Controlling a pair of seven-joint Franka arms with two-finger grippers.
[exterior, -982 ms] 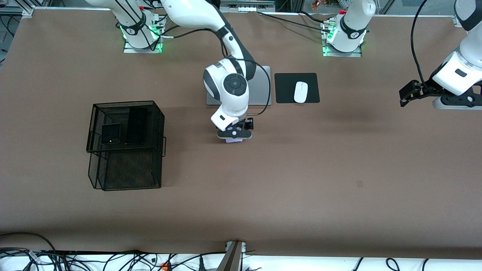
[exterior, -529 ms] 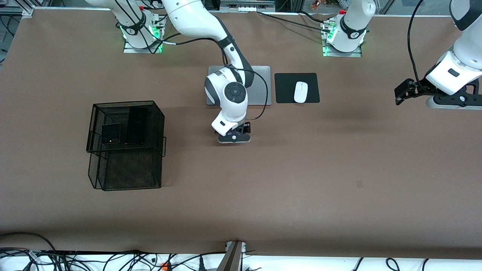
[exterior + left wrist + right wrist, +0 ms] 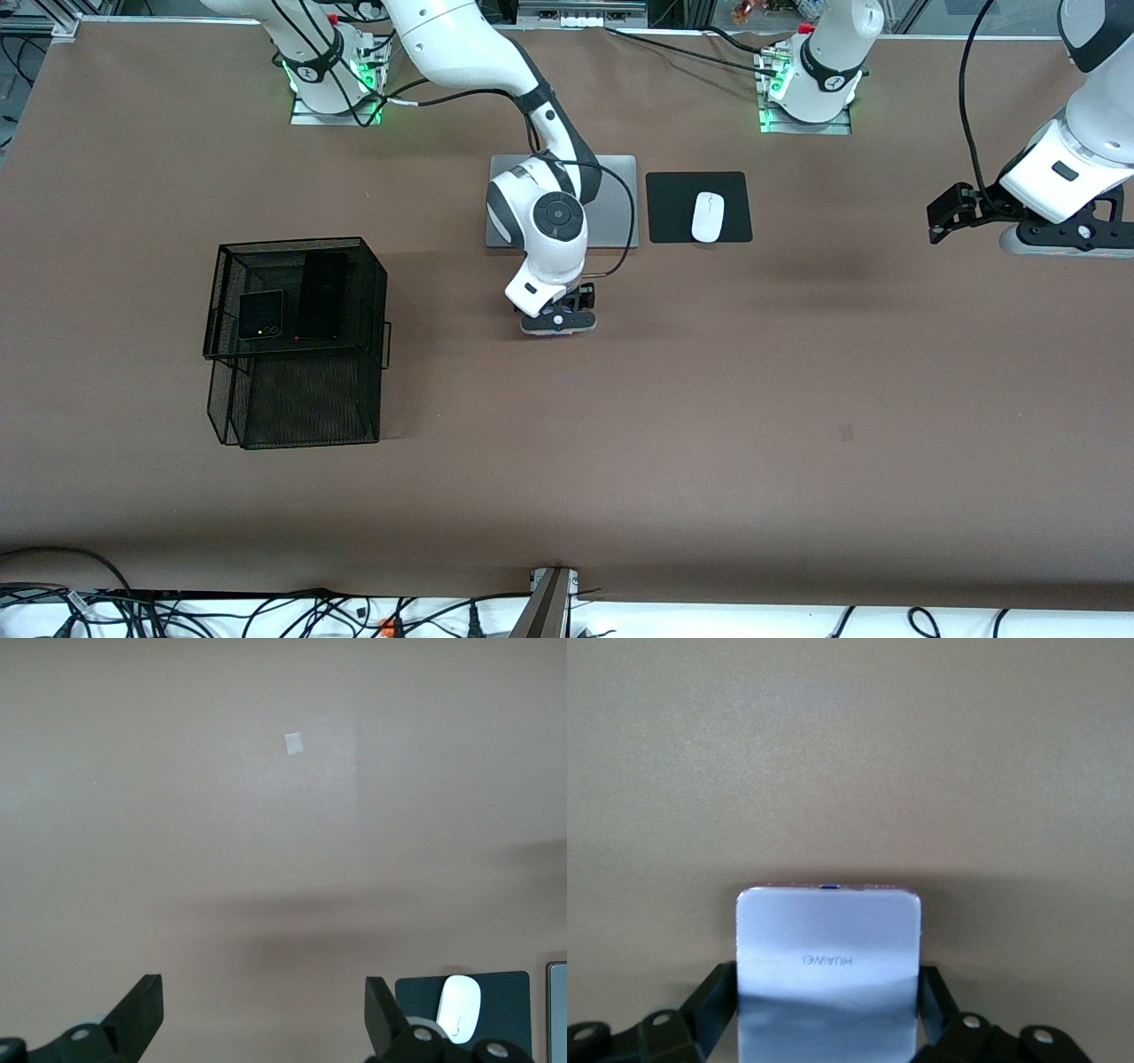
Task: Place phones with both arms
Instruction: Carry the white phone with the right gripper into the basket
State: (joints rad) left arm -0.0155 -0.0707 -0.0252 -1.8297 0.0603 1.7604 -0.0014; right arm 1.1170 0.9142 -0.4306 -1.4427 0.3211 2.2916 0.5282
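Right jaws point(image 3: 828, 1010) close around lilac phone point(image 3: 828, 966), hidden from front.

The right gripper point(image 3: 557, 324) now sits lower over the table than a second ago, shifted slightly toward the left arm's end, its fingers point(image 3: 716, 990) against both sides of the pale lilac-white phone point(image 3: 827, 967). The left gripper point(image 3: 1054, 237) has drawn a little farther from the front camera, jaws apart.

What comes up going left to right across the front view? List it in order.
Wire basket holding two black phones, right gripper on the lilac-white phone, mouse pad, white mouse, left gripper.
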